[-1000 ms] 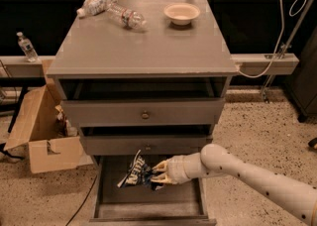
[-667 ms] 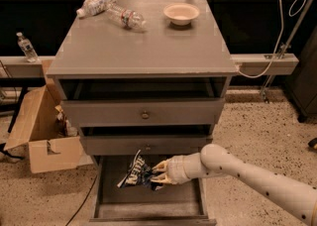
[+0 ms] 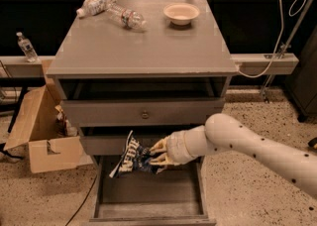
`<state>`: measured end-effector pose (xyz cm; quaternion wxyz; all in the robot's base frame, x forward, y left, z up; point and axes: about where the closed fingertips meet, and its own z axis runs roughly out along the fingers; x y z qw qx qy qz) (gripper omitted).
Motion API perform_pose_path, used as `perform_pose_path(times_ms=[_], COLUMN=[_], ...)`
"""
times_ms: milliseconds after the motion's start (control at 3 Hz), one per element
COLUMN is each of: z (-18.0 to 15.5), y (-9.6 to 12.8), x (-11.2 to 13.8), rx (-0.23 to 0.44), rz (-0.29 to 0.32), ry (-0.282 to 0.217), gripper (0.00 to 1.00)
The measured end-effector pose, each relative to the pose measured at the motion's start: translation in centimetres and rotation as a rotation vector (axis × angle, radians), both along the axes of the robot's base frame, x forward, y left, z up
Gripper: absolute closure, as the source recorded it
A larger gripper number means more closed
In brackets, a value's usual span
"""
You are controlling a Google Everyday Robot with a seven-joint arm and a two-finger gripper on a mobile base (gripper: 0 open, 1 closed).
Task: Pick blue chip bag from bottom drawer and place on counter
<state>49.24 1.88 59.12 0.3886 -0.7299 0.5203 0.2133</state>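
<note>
Lifted since a second ago, the blue chip bag [image 3: 130, 158] now hangs clear of the floor of the bottom drawer [image 3: 148, 193], where it earlier lay lower in the box. The pincer [image 3: 157, 153] has risen with it and is closed on the bag's right edge, one tan finger above and one below the crumpled foil. The bag is above the open drawer, in front of the grey drawer front [image 3: 101, 144] just over it.

One bag, one pincer and one white arm [image 3: 257, 145] are in view; the arm enters from the lower right and is cut off by the frame edge. The grey surface [image 3: 143, 46] on top of the cabinet carries two clear bottles [image 3: 96, 2] [image 3: 126, 17] lying on their sides, close together at the back left, and one pale bowl [image 3: 181, 13] at the back right. A third bottle [image 3: 26, 46] stands upright on a ledge to the left. One open cardboard box [image 3: 39, 131] sits on the speckled floor beside the cabinet; its contents are too dim to name.

Only one round knob [image 3: 144, 115] shows, on the upper drawer front. The bag and pincer hide the middle of the front below, so any knob there cannot be seen. The bag's white lettering is too crumpled to read. The bottom drawer's near edge meets the lower border of the view.
</note>
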Motion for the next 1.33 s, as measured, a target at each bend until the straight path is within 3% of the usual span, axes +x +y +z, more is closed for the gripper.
perform_pose_path(times_ms=[667, 1000, 1333], z=[15.4, 15.4, 18.0], y=[-0.8, -0.8, -2.0], x=[0.4, 0.4, 1.5], rx=[-0.109, -0.109, -0.11], rz=[-0.01, -0.01, -0.027], ry=[-0.19, -0.19, -0.221], gripper=[1.0, 1.0, 1.0])
